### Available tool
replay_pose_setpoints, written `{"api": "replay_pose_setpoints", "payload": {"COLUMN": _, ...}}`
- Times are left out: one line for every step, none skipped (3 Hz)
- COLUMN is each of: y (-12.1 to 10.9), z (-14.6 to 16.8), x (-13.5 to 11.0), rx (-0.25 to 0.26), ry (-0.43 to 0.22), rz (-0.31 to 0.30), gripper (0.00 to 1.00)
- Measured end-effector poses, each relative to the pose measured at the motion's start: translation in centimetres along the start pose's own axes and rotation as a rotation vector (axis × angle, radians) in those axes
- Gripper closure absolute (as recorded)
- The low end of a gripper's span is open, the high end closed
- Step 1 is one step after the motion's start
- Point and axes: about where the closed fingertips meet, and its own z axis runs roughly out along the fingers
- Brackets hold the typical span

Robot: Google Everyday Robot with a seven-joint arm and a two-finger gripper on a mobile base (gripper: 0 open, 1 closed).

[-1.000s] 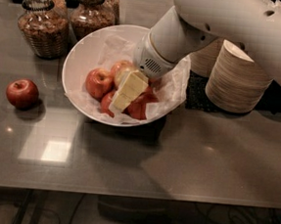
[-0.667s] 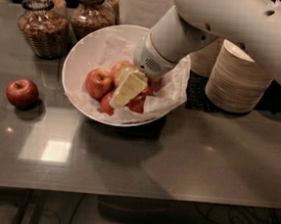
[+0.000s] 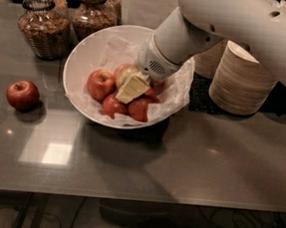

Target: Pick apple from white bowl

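The white bowl [image 3: 83, 56] is wide and shallow, lined with crumpled white paper, and stands at the table's middle back. It holds several apples. The pale yellow-green apple [image 3: 122, 73] with a red blush lies near the bowl's centre, partly hidden by my arm. Plain red apples [image 3: 100, 84] lie around it to the left and front. My gripper [image 3: 130, 90] reaches down from the upper right into the bowl. Its pale tip sits right against the yellow-green apple and over the red ones.
A lone dark red apple [image 3: 22, 94] lies on the table at the left. Two glass jars [image 3: 41, 24] of brown food stand behind the bowl at the back left. Stacks of small beige paper bowls [image 3: 241, 79] stand at the right. My white arm crosses above the bowl's right side.
The gripper has barely moved inside the bowl. The apples and the bowl have not moved.
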Motion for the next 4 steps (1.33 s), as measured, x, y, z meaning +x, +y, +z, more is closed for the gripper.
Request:
{"api": "replay_pose_setpoints", "payload": {"y": 0.0, "z": 0.0, "x": 0.0, "rx": -0.001, "ry": 0.000, "rz": 0.000, "gripper": 0.89}}
{"api": "replay_pose_setpoints", "payload": {"y": 0.1, "z": 0.0, "x": -0.1, "rx": -0.006, "ry": -0.001, "rz": -0.002, "gripper": 1.00}}
{"api": "replay_pose_setpoints", "payload": {"y": 0.1, "z": -1.1, "x": -1.7, "rx": -0.046, "ry": -0.023, "rz": -0.061, "gripper": 1.00}}
{"api": "replay_pose_setpoints", "payload": {"y": -1.3, "z": -6.3, "x": -5.6, "rx": -0.013, "ry": -0.072, "rz": -0.187, "gripper": 1.00}}
